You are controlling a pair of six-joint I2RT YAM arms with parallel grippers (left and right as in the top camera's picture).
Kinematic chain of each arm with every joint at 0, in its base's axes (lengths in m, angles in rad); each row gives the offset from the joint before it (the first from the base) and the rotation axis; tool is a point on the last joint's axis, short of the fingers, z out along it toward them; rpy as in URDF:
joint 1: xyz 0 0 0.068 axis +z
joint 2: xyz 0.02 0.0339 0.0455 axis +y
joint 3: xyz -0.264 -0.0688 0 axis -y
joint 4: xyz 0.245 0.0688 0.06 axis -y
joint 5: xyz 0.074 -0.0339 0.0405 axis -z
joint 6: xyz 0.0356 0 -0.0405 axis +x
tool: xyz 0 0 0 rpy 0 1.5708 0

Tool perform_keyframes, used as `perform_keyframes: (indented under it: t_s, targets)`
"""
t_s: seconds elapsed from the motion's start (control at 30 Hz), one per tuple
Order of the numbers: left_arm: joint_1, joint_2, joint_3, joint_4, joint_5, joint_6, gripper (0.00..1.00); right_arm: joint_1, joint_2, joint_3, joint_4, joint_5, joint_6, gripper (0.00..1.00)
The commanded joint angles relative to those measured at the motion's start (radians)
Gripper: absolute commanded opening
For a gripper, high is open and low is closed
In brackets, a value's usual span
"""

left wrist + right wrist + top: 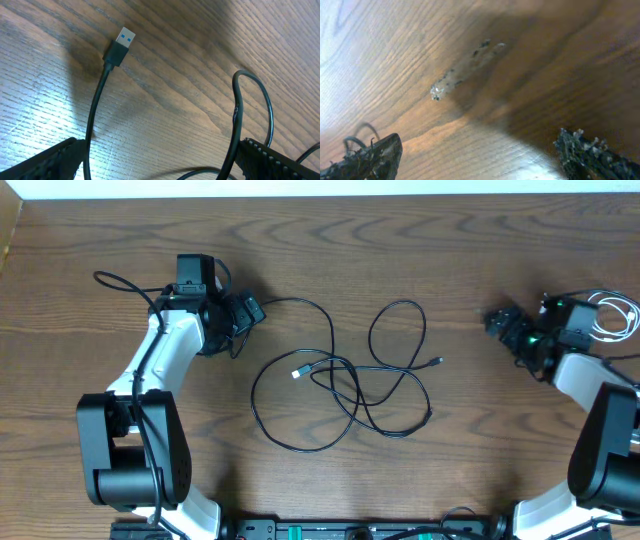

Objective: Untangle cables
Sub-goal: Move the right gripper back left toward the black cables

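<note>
The cables [345, 385] lay mostly as one loose black tangle of loops at the middle of the table [480, 240], and both your grippers stood wide open with nothing in either. At your left gripper [160, 167], a black cord ran out ahead between the fingers [47, 162], nearer the one at the picture's left, and ended in a USB plug [120, 46] lying flat on the wood beyond the tips. Its long axis followed the fingers' reach, so I judged that closing would pinch it crosswise. A second black loop [235, 112] rose beside the other finger; I could not tell whether it was a task cord or the arm's own wire. From overhead, that left arm sat just beside the tangle. Your right gripper [480, 160] hung over bare wood, its fingers [592, 157] far apart, well away from the knot. The nearest piece to it was a small plug end [437, 362] pointing its way. The white cord [617, 315] lay coiled behind the right wrist, near the right edge of the overhead view, where room was tight. Open wood lay beyond the tangle and on both sides for drawing loops out.
</note>
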Motion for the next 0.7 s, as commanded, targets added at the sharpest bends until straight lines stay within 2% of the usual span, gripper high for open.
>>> perform_keyframes:
  t_s: [0.0,0.07,0.1,0.17,0.2,0.27,0.3,0.33,0.37,0.43,0.5,0.57,0.63,0.67]
  targets:
    - [-0.003,-0.021,-0.004,-0.002,-0.010,-0.008,1.00,0.092,0.198,-0.224,-0.108,0.019,0.091,0.99]
    - [-0.003,-0.021,-0.004,-0.003,-0.010,-0.008,1.00,0.112,0.198,-0.224,-0.102,0.019,0.090,0.99]
    - [-0.003,-0.021,-0.004,-0.003,-0.010,-0.008,0.93,0.114,0.198,-0.223,-0.103,0.018,0.090,0.99]
    - [-0.003,-0.021,-0.004,-0.003,-0.010,-0.008,0.58,0.114,0.198,-0.223,-0.109,0.013,0.091,0.96]
    - [-0.003,-0.021,-0.004,-0.007,-0.010,-0.008,0.43,0.114,0.198,-0.223,-0.115,0.004,0.090,0.88]
    - [-0.003,-0.021,-0.004,-0.027,-0.010,-0.008,0.36,0.114,0.198,-0.223,-0.132,0.003,0.090,0.73]
    - [-0.003,-0.021,-0.004,-0.029,-0.010,-0.008,0.25,0.114,0.198,-0.223,-0.141,0.003,0.089,0.62]
    - [-0.003,-0.021,-0.004,-0.030,-0.010,-0.008,0.10,0.114,0.198,-0.223,-0.141,0.003,0.085,0.45]
    - [-0.003,-0.021,-0.004,-0.030,-0.010,-0.008,0.08,0.114,0.198,-0.223,-0.141,0.003,0.085,0.27]
    - [-0.003,-0.021,-0.004,-0.032,-0.010,-0.008,0.08,0.114,0.197,-0.223,-0.140,0.003,0.086,0.10]
    - [-0.003,-0.021,-0.004,-0.036,-0.008,-0.008,0.08,0.114,0.197,-0.223,-0.139,0.004,0.085,0.05]
    - [-0.003,-0.021,-0.004,-0.036,0.010,-0.008,0.08,0.114,0.197,-0.223,-0.138,0.004,0.085,0.05]
    - [-0.003,-0.021,-0.004,-0.036,0.040,-0.008,0.08,0.114,0.197,-0.223,-0.135,0.004,0.086,0.09]
    - [-0.003,-0.021,-0.004,-0.036,0.054,-0.007,0.13,0.114,0.197,-0.223,-0.134,0.003,0.086,0.12]
